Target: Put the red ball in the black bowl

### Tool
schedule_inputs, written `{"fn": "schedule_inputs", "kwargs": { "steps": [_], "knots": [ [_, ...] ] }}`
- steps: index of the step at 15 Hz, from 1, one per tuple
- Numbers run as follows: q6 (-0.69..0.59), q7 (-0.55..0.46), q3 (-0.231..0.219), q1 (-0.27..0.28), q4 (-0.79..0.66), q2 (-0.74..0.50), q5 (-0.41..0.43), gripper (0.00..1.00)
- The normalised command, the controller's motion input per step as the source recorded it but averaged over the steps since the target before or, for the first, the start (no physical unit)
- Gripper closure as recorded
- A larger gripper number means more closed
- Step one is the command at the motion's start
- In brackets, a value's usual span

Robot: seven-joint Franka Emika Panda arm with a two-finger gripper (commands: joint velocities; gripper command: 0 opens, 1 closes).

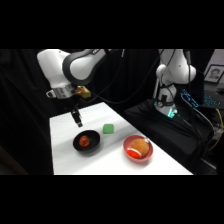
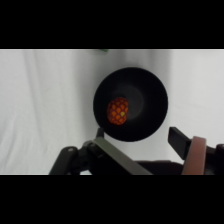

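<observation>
Red ball (image 2: 118, 111) lies inside the black bowl (image 2: 150, 85), frame centre; end effector (image 1: 76, 119) above, fingers apart, empty. Placement looks done; retreat next.

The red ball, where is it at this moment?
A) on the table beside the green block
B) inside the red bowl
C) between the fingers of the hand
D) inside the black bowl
D: the red ball lies inside the black bowl, and the hand is above the bowl, apart from it.
</observation>
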Motion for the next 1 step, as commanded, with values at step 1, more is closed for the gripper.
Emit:
{"fn": "schedule_inputs", "kwargs": {
  "steps": [1],
  "knots": [
    [-0.18,-0.13,0.012,-0.008,-0.01,-0.23,-0.008,0.00]
  ]
}}
